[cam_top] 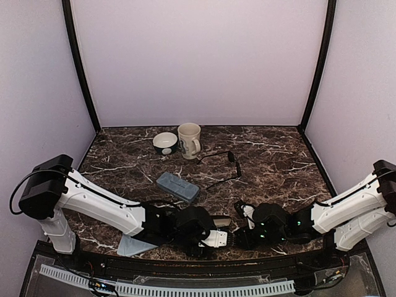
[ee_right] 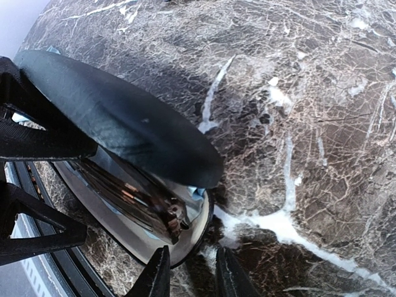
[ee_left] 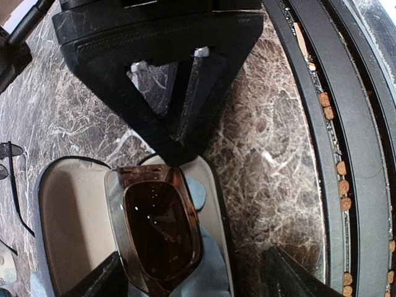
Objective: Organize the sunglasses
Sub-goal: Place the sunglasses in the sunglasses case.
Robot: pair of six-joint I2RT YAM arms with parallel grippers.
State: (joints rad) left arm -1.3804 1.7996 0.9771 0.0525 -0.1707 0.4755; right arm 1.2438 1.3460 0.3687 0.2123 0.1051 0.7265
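1. Chunky brown sunglasses (ee_left: 161,235) lie in the open, cream-lined oval case (ee_left: 69,226) by the marble surface (cam_top: 278,154) front edge.
2. The left jaws are wide over them; the right jaws are narrow at the case rim, grip unclear.
3. Thin wire pair (cam_top: 231,156) sits mid-surface, room around.

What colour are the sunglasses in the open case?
The sunglasses are dark translucent brown; left wrist view shows it best.

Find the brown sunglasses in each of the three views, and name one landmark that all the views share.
Top view: too hidden to make out.
Left wrist: brown sunglasses at bottom centre, inside the open case.
Right wrist: lower left, under the raised lid.
Shared landmark: the marble table.
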